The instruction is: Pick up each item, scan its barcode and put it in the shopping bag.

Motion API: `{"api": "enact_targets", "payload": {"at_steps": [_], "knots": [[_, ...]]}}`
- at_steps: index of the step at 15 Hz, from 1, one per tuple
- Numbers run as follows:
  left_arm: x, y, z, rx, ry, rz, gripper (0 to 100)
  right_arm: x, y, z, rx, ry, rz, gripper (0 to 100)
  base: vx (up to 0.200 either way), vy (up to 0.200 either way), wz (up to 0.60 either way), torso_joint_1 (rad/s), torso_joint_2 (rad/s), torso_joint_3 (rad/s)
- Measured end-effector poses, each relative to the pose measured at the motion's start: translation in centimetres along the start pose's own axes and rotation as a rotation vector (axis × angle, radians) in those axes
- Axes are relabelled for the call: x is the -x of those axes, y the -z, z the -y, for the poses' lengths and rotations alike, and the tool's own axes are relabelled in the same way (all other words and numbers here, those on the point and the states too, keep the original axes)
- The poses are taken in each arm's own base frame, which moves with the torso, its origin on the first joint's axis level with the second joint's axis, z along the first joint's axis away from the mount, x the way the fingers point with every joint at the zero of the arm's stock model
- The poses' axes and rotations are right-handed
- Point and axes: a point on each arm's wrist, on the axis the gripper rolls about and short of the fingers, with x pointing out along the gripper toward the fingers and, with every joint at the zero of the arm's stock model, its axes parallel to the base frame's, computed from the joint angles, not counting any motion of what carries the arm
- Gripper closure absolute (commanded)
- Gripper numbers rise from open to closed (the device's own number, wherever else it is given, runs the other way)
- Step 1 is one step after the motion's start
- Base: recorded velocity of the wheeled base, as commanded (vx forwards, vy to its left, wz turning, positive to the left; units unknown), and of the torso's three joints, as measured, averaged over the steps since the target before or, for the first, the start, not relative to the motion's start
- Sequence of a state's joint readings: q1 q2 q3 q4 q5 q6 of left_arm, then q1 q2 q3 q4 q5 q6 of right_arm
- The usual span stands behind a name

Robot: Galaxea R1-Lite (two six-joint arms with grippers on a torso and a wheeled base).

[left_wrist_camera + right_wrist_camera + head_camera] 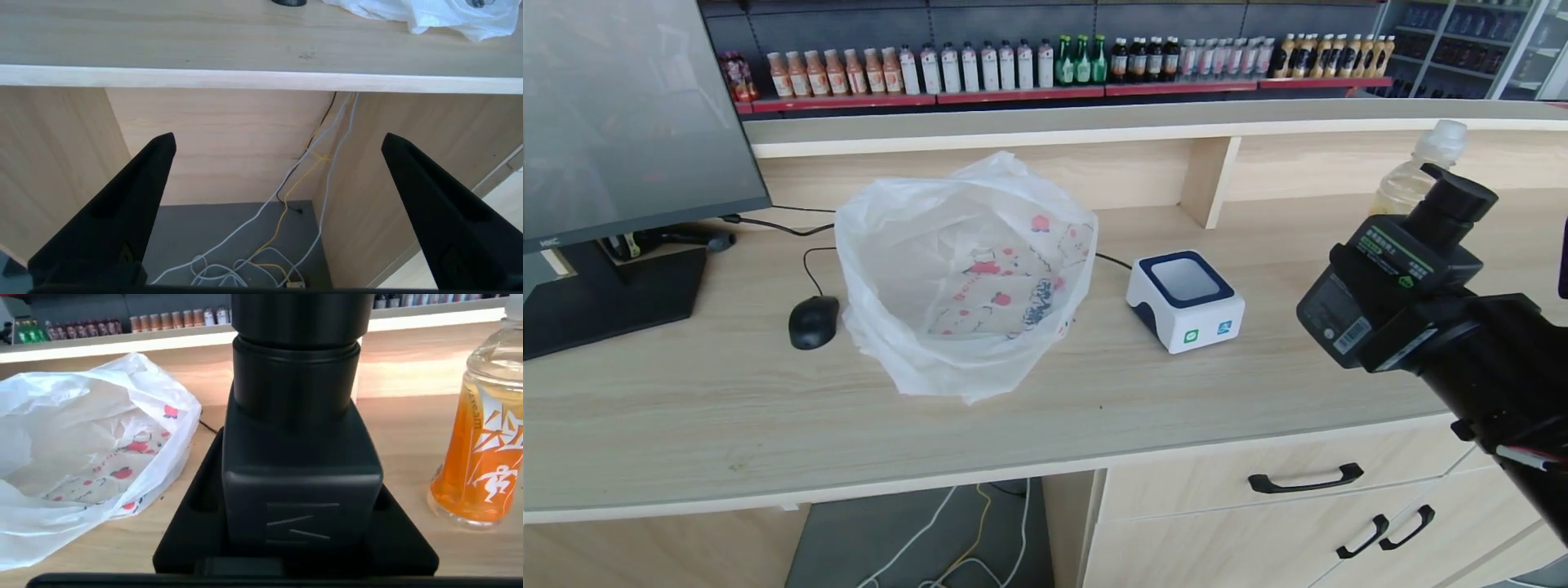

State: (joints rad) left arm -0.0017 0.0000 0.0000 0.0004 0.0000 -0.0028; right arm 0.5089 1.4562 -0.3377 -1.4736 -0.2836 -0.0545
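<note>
Head camera is looking down on the surface (727, 408), shopping bag (964, 269) at twelve o'clock; both wrist cameras, lower, are also catching that bag.

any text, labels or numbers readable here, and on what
Nothing reads clearly enough to quote.
black square bottle: green-and-white label and barcode, too small.
white-and-blue scanner box: green and blue icons, no words.
black monitor: bezel logo, too small.
clear plastic shopping bag: red and dark print, blurred.
orange drink bottle: white graphic, no legible words.
shelf bottles: labels too small.
</note>
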Motion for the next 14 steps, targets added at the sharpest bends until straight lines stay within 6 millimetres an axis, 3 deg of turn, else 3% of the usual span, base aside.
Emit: {"api": "enact_targets", "payload": {"at_steps": [7,14], "knots": [[0.0,0.0,0.0,0.0,-0.001,0.0,0,-1.9,-0.2,-0.6,0.134,-0.082,0.037,100,0.0,0.0,0.0,0.0,0.0,0.0],[0.0,0.0,0.0,0.0,-0.001,0.0,0,-9.0,0.3,-1.5,0.384,-0.148,0.159,100,0.0,0.0,0.0,0.0,0.0,0.0]]}}
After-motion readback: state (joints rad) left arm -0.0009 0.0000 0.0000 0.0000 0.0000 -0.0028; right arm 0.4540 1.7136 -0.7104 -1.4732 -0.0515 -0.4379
